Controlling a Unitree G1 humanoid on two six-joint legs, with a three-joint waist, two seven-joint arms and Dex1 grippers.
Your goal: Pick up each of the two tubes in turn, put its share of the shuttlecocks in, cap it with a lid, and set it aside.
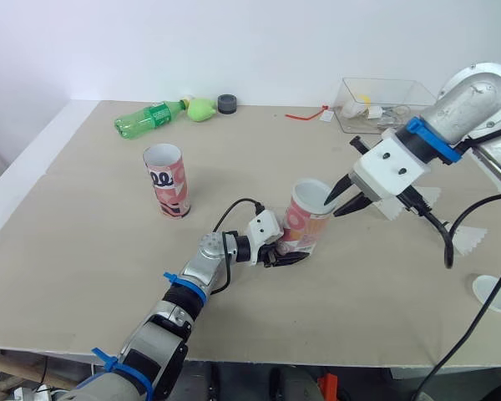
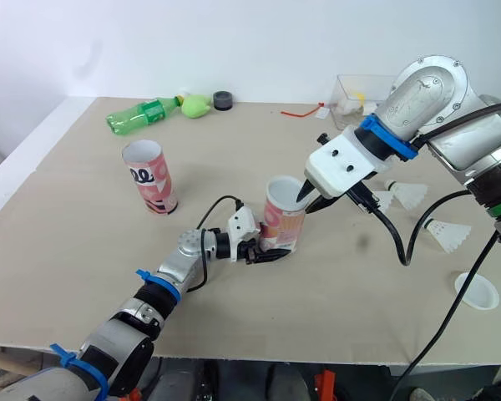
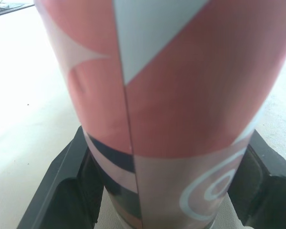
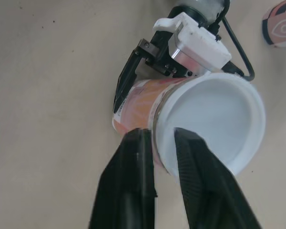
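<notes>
A pink patterned tube (image 1: 307, 224) stands mid-table, and my left gripper (image 1: 285, 255) is shut around its base; its black fingers (image 3: 62, 191) press both sides of the tube (image 3: 171, 95). A white lid (image 4: 214, 119) sits on this tube's mouth. My right gripper (image 4: 159, 136) is partly open over the lid's rim, one finger outside and one inside. A second pink tube (image 1: 167, 180) stands open-topped to the left. Three white shuttlecocks (image 2: 405, 194) (image 2: 447, 234) lie on the right, with another white lid (image 1: 494, 292) near the front right edge.
A green bottle (image 1: 150, 117), a green object (image 1: 202, 109) and a black cap (image 1: 226, 103) lie at the back left. A clear container (image 1: 380, 100) stands at the back right, a red strip (image 1: 305, 114) beside it. Cables hang from my right arm.
</notes>
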